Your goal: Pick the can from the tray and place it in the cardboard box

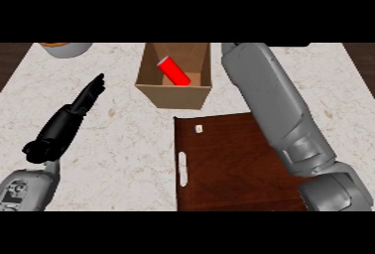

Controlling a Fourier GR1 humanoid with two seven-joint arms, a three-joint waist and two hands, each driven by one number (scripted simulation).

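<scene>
The red can (pixel 174 72) lies inside the cardboard box (pixel 176 96), the left hand (pixel 73 111) is open, fingers straight, over the desk (pixel 110 144); the right hand is out of view.

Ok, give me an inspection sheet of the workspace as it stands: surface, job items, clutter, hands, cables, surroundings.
Surface: pale marbled counter.
Job's things: red can lies tilted inside the cardboard box; dark wooden tray sits in front of the box, with no can on its visible part.
Clutter: grey bowl at the far left, cut off by the view's edge.
Hands: left hand open, fingers straight, left of the box, holding nothing; right hand not in view, only its forearm above the tray's right side.
Cables: nothing seen.
Surroundings: dark floor beyond the counter's sides.
</scene>
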